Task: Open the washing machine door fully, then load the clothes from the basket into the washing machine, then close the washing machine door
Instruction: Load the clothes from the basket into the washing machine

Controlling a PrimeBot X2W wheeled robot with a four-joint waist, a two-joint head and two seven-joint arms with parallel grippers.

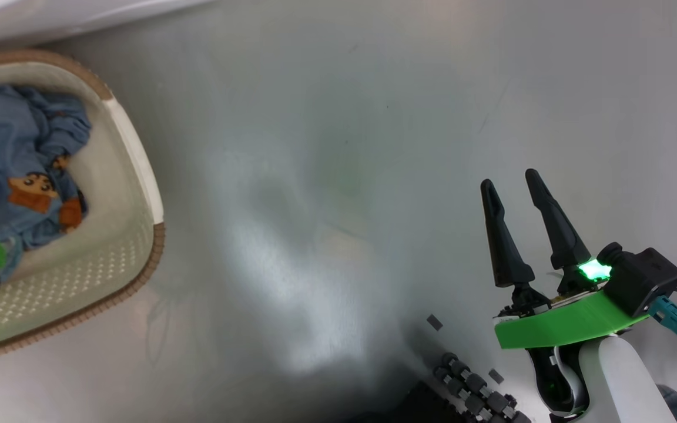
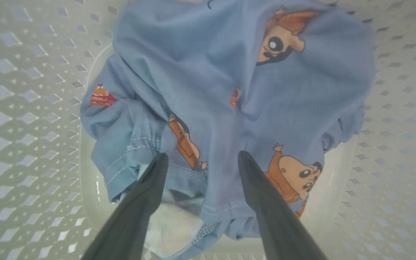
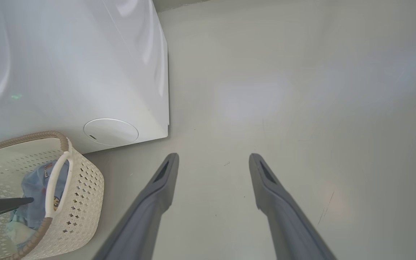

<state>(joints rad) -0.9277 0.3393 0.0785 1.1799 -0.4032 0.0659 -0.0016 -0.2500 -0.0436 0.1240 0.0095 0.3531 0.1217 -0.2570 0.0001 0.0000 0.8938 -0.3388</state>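
Note:
The cream perforated basket point(image 1: 138, 176) with its brown rim stands on the floor at the left, just in front of the white washing machine point(image 3: 85, 72). The light blue clothes point(image 2: 211, 90) with orange cartoon figures lie bunched inside it. My left gripper point(image 2: 202, 155) is open, reaching down into the basket with its fingertips at the cloth's near edge, a fold between them. Far to the right, my right gripper point(image 1: 512, 185) hangs open over bare floor with nothing between its fingers. The washing machine door is out of view.
A round white cover point(image 3: 110, 131) sits low on the machine's front near its corner. The robot's base with dark rollers point(image 1: 473, 388) shows at the bottom. Grey floor point(image 1: 344, 176) stretches between the basket and the right arm.

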